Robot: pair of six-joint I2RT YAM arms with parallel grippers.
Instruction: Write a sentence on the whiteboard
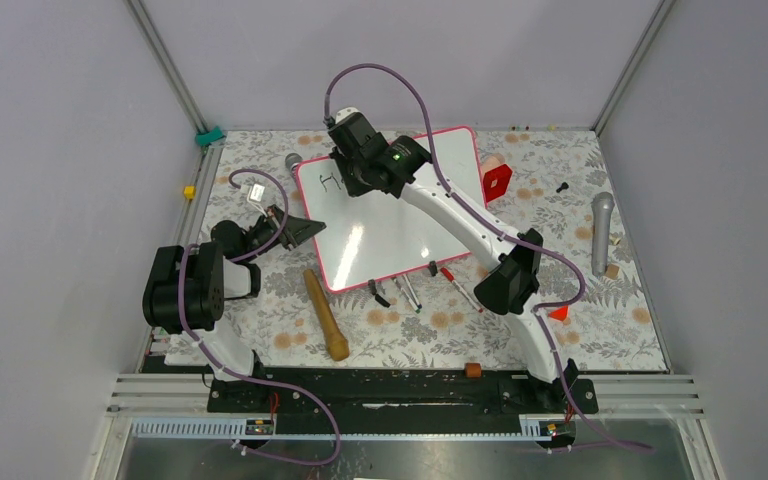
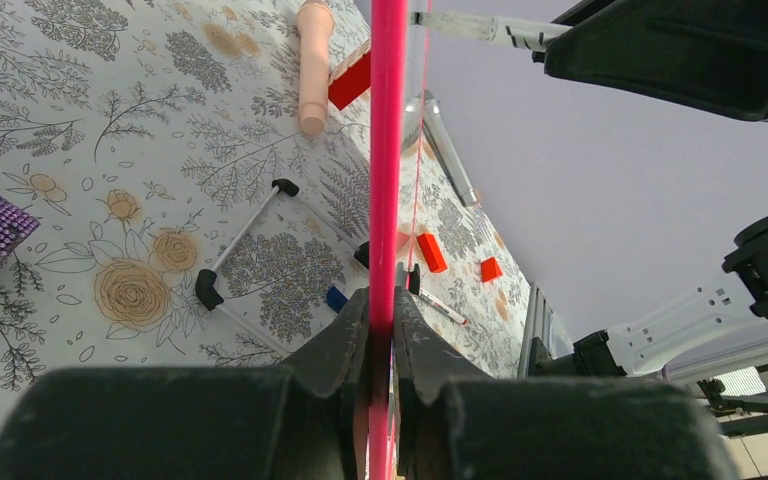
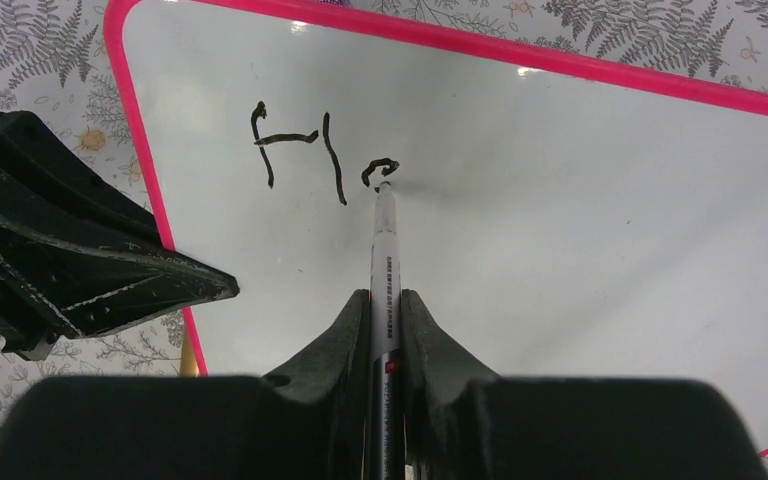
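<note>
Two hands clenched: left hand (image 2: 381, 335) on one whiteboard (image 3: 560, 200), right hand (image 3: 387, 320) on one marker (image 3: 386, 250).

One whiteboard (image 1: 390, 240) counted. Two arms counted: left arm (image 1: 195, 290), right arm (image 1: 460, 225). One marker (image 3: 384, 290) counted in right jaws. Two letters counted in sentence (image 3: 300, 150), second unfinished. Two microphones counted: first microphone (image 1: 601, 232), second microphone (image 1: 293, 162). One wooden stick (image 1: 326, 315) counted. At least two loose pens (image 1: 409, 294) counted on tabletop (image 1: 600, 320).

whiteboard (image 1: 380, 240): glossy, smooth | stick (image 1: 326, 315): wood, matt | table cover (image 1: 610, 330): matt, printed
</note>
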